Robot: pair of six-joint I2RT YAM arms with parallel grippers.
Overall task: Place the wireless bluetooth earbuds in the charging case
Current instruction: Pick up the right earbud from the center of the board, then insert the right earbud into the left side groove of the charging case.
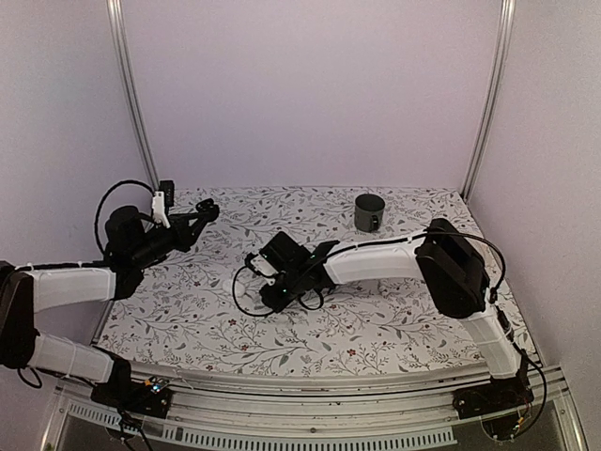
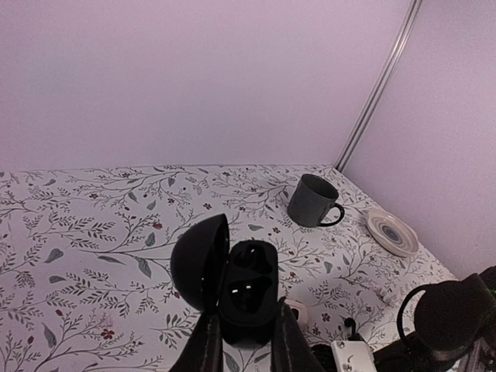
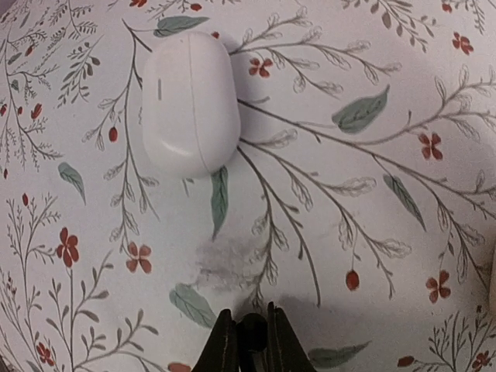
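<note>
My left gripper (image 1: 201, 215) is raised over the far left of the table, shut on the black charging case (image 2: 249, 288). The case's lid stands open to the left. Its two wells are dark, and I cannot tell whether either holds anything. In the left wrist view the left gripper (image 2: 248, 311) clamps the case's lower body. My right gripper (image 1: 274, 293) hangs low over the table's middle. In the right wrist view it (image 3: 249, 319) is shut on one tiny black earbud (image 3: 253, 332), just above the cloth. The second earbud is not in view.
A grey mug (image 1: 369, 212) stands at the back right, with a striped saucer (image 2: 393, 232) to its right. A white oval pebble-like case (image 3: 190, 101) lies closed on the floral cloth ahead of my right gripper. A small white piece with a dark spot (image 2: 299, 311) lies near the right arm.
</note>
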